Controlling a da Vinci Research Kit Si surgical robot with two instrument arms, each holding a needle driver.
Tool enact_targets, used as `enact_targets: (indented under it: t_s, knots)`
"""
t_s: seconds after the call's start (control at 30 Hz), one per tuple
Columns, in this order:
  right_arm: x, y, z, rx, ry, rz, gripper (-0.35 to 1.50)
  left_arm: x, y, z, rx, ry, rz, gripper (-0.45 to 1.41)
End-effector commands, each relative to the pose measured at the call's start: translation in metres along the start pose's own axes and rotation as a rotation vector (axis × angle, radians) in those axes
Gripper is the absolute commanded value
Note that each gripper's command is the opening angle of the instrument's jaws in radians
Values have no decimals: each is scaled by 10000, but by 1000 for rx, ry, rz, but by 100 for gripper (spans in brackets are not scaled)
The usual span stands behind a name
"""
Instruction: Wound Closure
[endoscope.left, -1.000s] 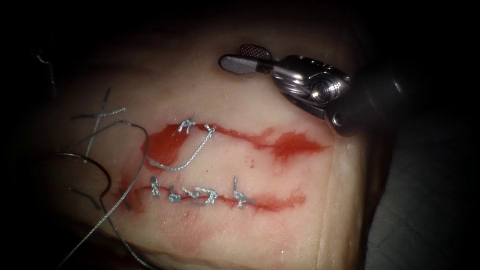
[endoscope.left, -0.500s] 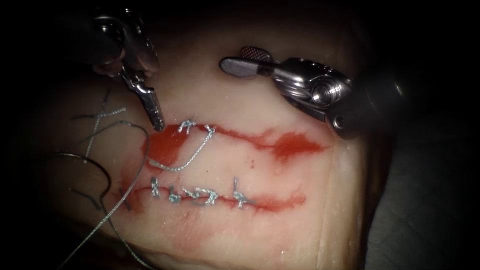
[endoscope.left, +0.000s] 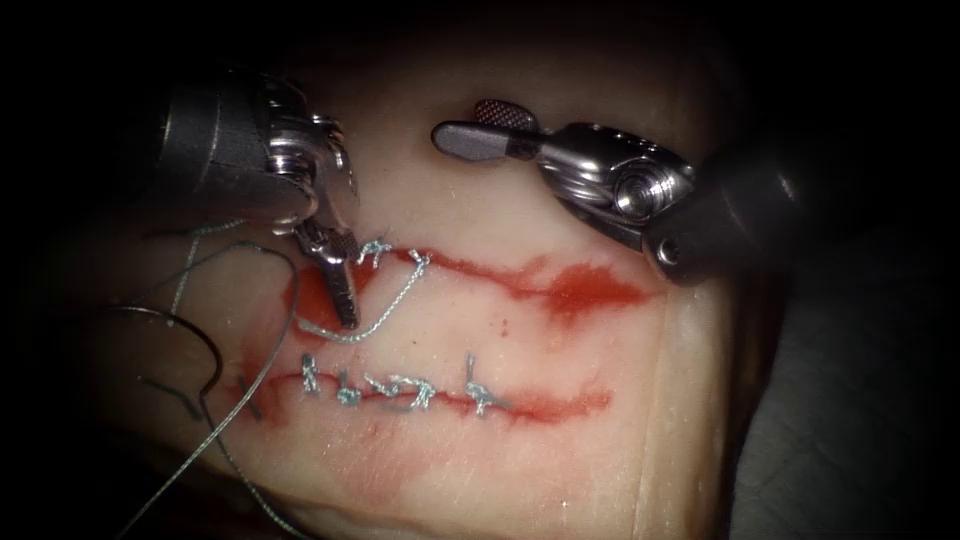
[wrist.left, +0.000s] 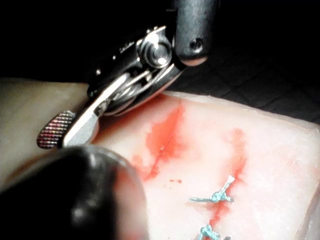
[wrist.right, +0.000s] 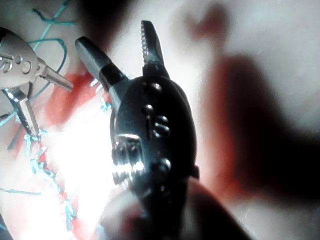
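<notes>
Currently the needle (endoscope.left: 203, 347) is lying loose on the tissue (endoscope.left: 560, 220), off to the left of both cuts, and neither tool is holding it. It is not showing any entry into the tissue. The thread (endoscope.left: 240, 392) is trailing past the needle toward the near edge.

The lower cut (endoscope.left: 550, 405) is carrying a row of knotted stitches (endoscope.left: 400, 390) along most of its length and is judged to be closed. The upper cut (endoscope.left: 480, 268) is carrying one stitch (endoscope.left: 375, 250) at its left end, and a slack loop of thread (endoscope.left: 385, 318) is hanging from that stitch down toward the lower cut. Red fluid (endoscope.left: 590, 290) is pooling at the left end and toward the right end of the upper cut. The stretch to the right of the single stitch is judged to be awaiting closure, so the job is reading as somewhat past halfway.

The left tool (endoscope.left: 342, 265) is pointing down at the left end of the upper cut, with its tip just beside the slack loop. In the right wrist view its jaws are standing apart and gripping nothing.

The right tool (endoscope.left: 462, 120) is hovering above the upper cut, well apart from the stitches. Its jaws are spread moderately and are holding nothing.
</notes>
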Motion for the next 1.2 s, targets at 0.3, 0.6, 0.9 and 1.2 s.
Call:
enact_targets:
  t_s: [0.3, 0.6, 0.9, 1.2]
  knots:
    - [4, 2, 10, -2, -4, -1, 138, 7, 2, 17, 47, 70, -40, 35]
    - [5, 2, 11, -1, -5, -2, 138, 4, -4, 17, 83, 84, -60, -45]
    - [16, 7, 10, -36, 26, -12, 136, -10, 9, -3, -5, 48, -67, -45]
    - [26, 16, -1, -141, 96, -70, 135, -25, 35, -41, -230, -51, 5, -45]
